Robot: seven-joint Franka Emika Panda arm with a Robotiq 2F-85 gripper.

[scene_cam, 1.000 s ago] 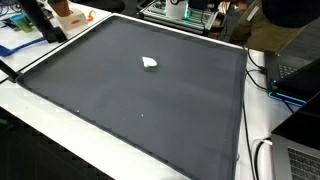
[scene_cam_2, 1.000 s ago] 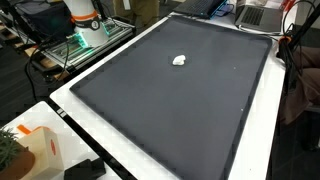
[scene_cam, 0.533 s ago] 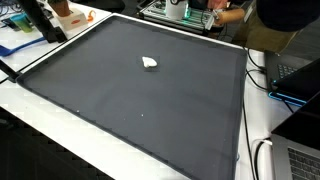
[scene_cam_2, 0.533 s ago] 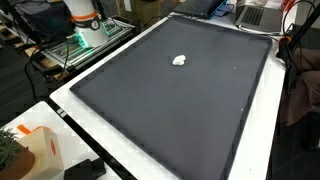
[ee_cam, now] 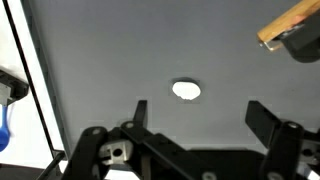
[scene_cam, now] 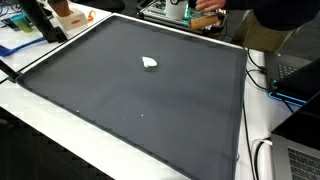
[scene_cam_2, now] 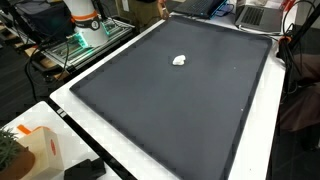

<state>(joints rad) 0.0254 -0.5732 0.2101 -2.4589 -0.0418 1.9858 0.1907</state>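
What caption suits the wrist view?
Open gripper hovering above a small white lump on the dark grey mat.

Soft, even overhead light fills both exterior views. The dark mat (scene_cam: 150, 110) shows no glare and hardly any shadow, while the white lump (scene_cam: 150, 63) is nearly blown out. In the wrist view the mat reads paler grey, the end effector (ee_cam: 197, 108) is dark and slightly soft, and the desk (ee_cam: 12, 50) edge is overexposed. All the pictures are coarse.
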